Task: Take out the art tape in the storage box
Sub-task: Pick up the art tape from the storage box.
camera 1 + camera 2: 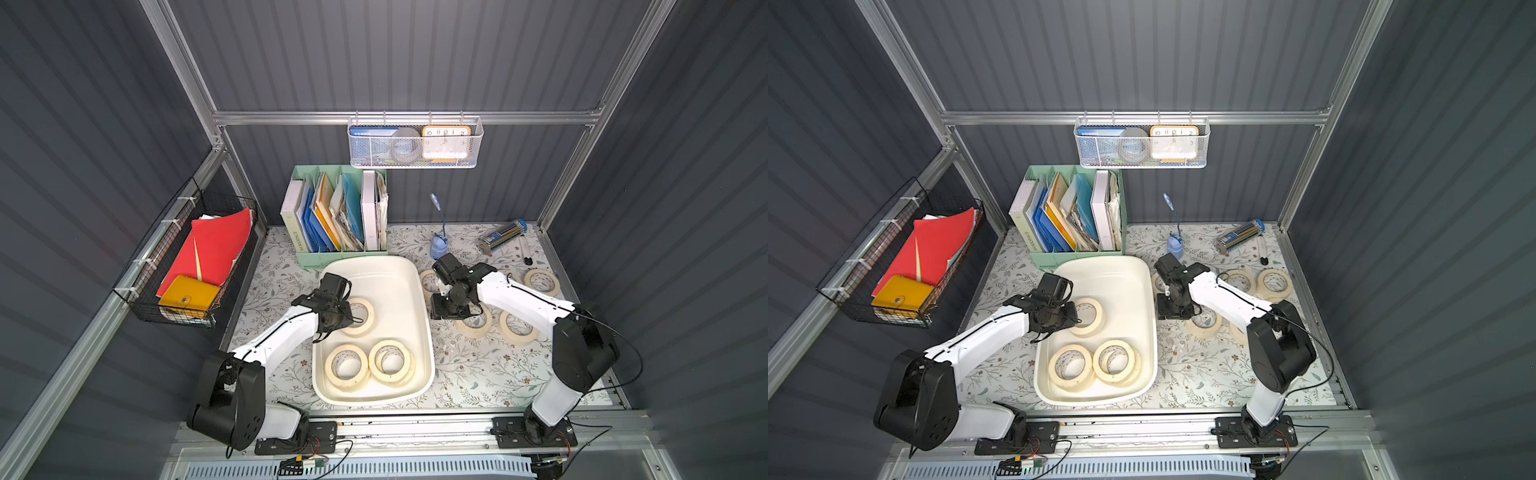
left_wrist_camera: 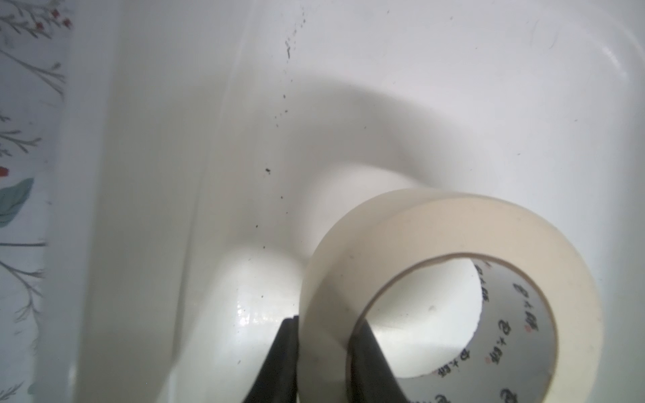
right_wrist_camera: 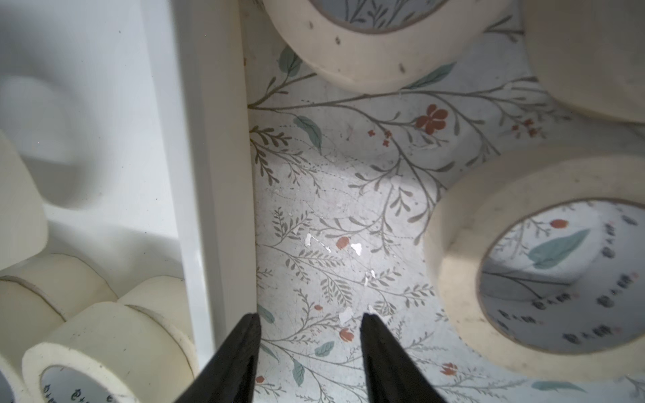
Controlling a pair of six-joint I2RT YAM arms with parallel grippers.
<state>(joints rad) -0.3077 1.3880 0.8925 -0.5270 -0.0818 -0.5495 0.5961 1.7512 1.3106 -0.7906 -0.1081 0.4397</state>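
The white storage box (image 1: pixel 424 299) (image 1: pixel 1152 316) sits mid-table. In its far left part is a cream art tape roll (image 1: pixel 365 318) (image 1: pixel 1094 318) (image 2: pixel 453 237). My left gripper (image 1: pixel 347 318) (image 2: pixel 323 335) is shut on this roll's wall, one finger inside the core and one outside. More art tape rolls (image 1: pixel 347 368) (image 1: pixel 392 361) lie in the box's near end. My right gripper (image 1: pixel 451 309) (image 3: pixel 309 324) stands open over the floral tabletop, just outside the box rim (image 3: pixel 216 174), with nothing between its fingers. Several rolls (image 1: pixel 542 281) (image 1: pixel 517 328) (image 3: pixel 523 279) lie on the table around it.
A mint-green file organiser (image 1: pixel 340 216) stands right behind the box. A white mesh basket (image 1: pixel 415 143) hangs on the back rail, and a black wire basket (image 1: pixel 212 201) on the left wall. A small blue lamp (image 1: pixel 438 245) and a pencil tube (image 1: pixel 503 237) are at the back right.
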